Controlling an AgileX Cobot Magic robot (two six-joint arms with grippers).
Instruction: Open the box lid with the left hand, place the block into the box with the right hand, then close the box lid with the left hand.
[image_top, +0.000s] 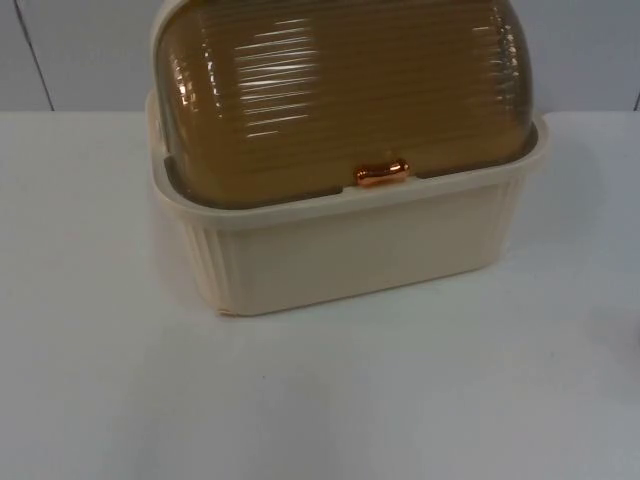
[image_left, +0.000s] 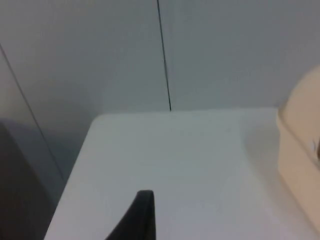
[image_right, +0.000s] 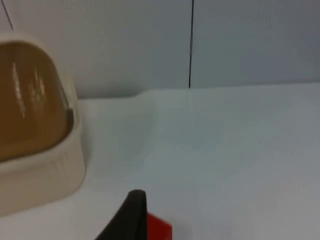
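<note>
A cream ribbed box (image_top: 360, 255) stands at the back middle of the table. Its amber see-through domed lid (image_top: 340, 90) is down, with a copper handle (image_top: 382, 173) at the front rim. My left gripper (image_left: 142, 217) hovers over bare table, and the box's cream side (image_left: 300, 145) lies off to one side of it. My right gripper (image_right: 131, 217) is low over the table right beside a red block (image_right: 160, 229), which it partly hides. Whether it grips the block I cannot tell. The box (image_right: 45, 170) and its lid (image_right: 30, 100) lie fairly close to that gripper, off to its left.
The white table top (image_top: 320, 400) stretches in front of the box and on both sides of it. The grey partition wall (image_top: 80, 50) closes off the back. The table's left edge (image_left: 75, 165) drops away near the left gripper.
</note>
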